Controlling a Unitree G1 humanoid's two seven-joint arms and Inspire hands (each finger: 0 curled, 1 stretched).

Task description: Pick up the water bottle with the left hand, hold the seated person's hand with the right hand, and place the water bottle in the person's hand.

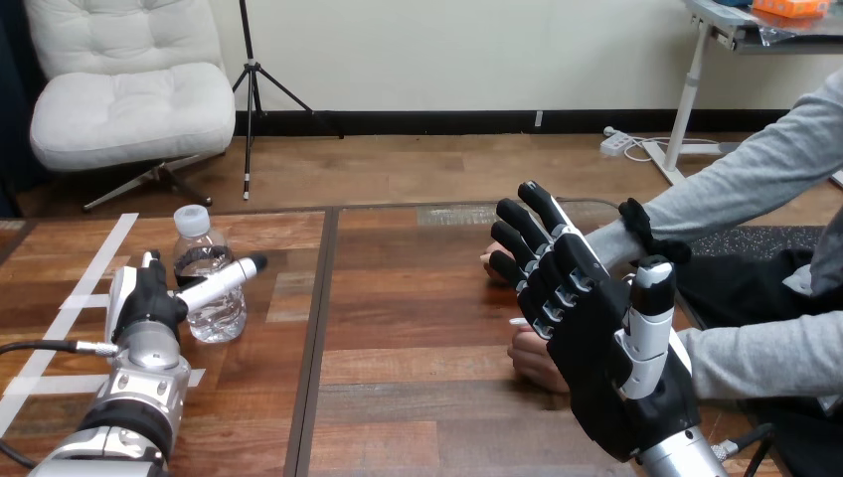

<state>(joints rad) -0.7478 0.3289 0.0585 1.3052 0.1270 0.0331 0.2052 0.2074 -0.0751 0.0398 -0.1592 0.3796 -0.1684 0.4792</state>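
Water bottle stands upright on tabletop, immediately right of left hand; its grip cannot be told. Right hand, spread wide, is nearer the person's hands

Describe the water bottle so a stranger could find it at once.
On the left part of the wooden table, by the white tape strips, is the left robot hand. At its right stands the water bottle, upright: the only clear plastic thing, with a white cap.
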